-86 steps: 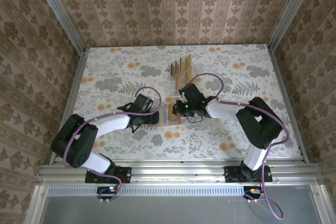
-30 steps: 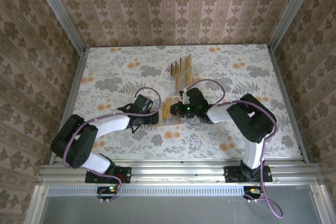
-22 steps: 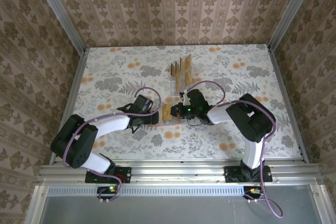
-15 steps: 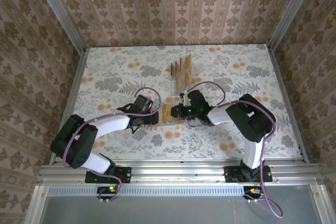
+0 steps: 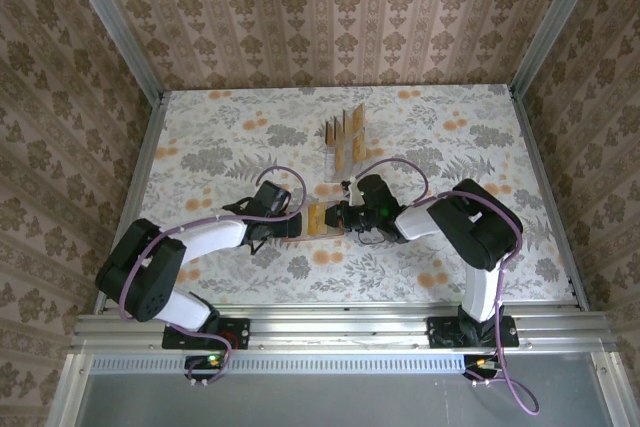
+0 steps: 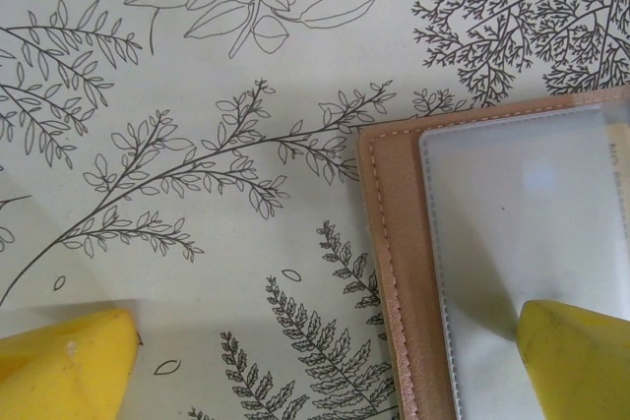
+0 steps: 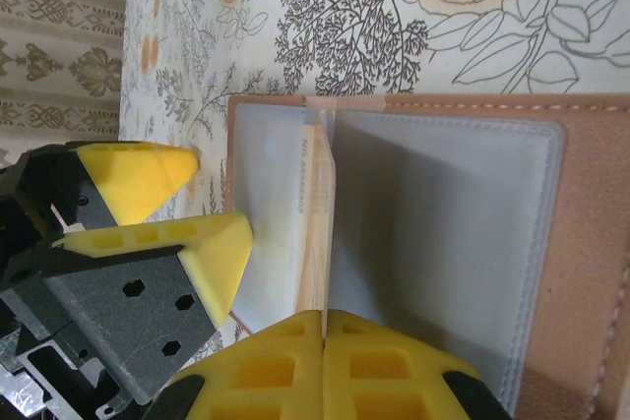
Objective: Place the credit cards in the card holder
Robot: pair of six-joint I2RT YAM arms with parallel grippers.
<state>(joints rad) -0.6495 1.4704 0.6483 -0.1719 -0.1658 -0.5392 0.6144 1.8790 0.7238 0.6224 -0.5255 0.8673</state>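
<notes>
Brown damask-papered walls (image 5: 330,7) enclose a bench (image 5: 200,137) covered in a pale floral print. Seen from above, your right arm (image 5: 470,227) has folded nearer the centre than it was about three seconds ago. Its right hand (image 5: 333,217) has slid leftward over the flat reddish-brown folding wallet (image 6: 389,272), which lies open mid-bench. Your left arm (image 5: 190,242) has not moved. Behind the wallet, a clear plastic stand (image 5: 338,159) holds several upright tan cards (image 5: 345,132).

The right wrist camera adds what the overhead cannot. The right hand is pinched shut on a thin tan credit card (image 7: 317,233), held on edge where two greyish clear pockets (image 7: 443,243) adjoin.

The left wrist camera shows your left hand (image 6: 320,366) spread wide and holding nothing. One yellow fingertip (image 6: 576,361) rests on a pocket, the other over bare bench.
</notes>
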